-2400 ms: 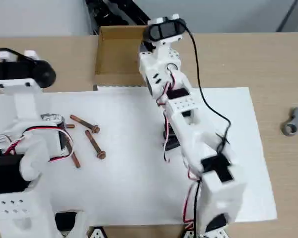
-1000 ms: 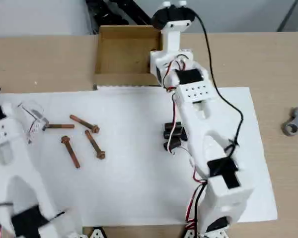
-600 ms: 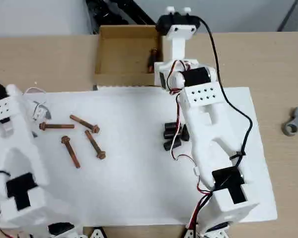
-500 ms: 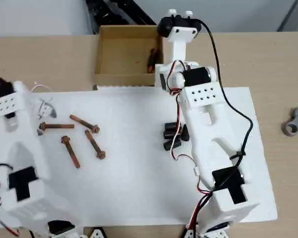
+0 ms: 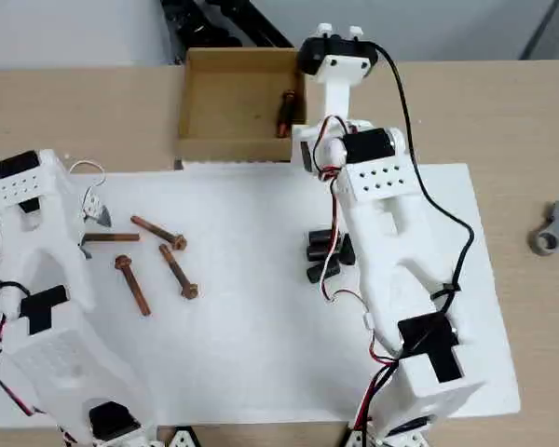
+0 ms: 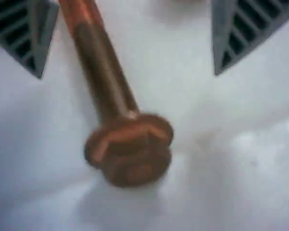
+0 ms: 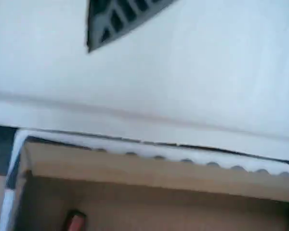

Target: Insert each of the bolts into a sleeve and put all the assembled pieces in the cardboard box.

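High view: watch the roll. The bolt lies flat on the white sheet near the left edge of the table, and a clumsy close could skid it into the spare bolts beside. Your left gripper is low, released, one finger each side of it. The sleeves wait mid-sheet; your right arm stretches to the cardboard box at the far edge, one assembled piece inside.

Left wrist view: the shank hugs one of the fingers, so you'd push before you pinch.

Right wrist view: right gripper over the sheet beside the box wall; released or clenched, you cannot tell.
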`<act>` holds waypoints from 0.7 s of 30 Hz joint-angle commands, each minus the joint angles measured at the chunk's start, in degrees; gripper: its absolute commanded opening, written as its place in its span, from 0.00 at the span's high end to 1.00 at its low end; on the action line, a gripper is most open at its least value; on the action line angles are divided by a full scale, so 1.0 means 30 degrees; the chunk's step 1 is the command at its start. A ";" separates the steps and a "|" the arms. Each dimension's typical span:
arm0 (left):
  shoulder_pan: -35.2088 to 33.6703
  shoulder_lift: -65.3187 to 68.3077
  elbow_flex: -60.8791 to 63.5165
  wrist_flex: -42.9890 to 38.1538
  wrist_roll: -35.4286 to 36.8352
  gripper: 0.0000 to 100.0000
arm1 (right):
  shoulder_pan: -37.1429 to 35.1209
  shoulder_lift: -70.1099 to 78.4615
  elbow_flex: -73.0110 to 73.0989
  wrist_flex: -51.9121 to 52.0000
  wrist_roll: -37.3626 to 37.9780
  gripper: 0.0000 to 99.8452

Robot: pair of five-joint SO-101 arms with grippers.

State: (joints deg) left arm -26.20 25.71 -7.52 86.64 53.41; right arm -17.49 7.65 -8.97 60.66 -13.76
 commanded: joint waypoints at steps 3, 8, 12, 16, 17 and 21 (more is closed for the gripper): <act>-0.0029 0.1143 -0.0835 -0.0850 0.0117 0.79 | 0.0132 -0.1128 -0.0117 0.0161 -0.0088 0.86; -0.0088 0.2755 -0.0894 -0.0996 0.0410 0.79 | 0.0132 -0.1187 -0.0117 0.0337 -0.0088 0.86; -0.0352 0.3458 -0.1040 -0.1260 0.0674 0.79 | 0.0044 -0.1216 -0.0117 0.0689 -0.0088 0.86; -0.0498 0.3634 -0.1451 -0.1114 0.0645 0.80 | 0.0044 -0.1216 -0.0117 0.0689 -0.0088 0.86; -0.0527 0.3634 -0.1451 -0.1114 0.0645 0.82 | 0.0044 -0.1216 -0.0117 0.0689 -0.0088 0.86; -0.0527 0.3487 -0.1538 -0.1231 -0.0967 0.97 | 0.0044 -0.1245 -0.0117 0.0718 -0.0088 0.86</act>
State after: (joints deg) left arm -26.20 33.89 -12.26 84.44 53.49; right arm -17.58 7.65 -8.97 62.59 -13.76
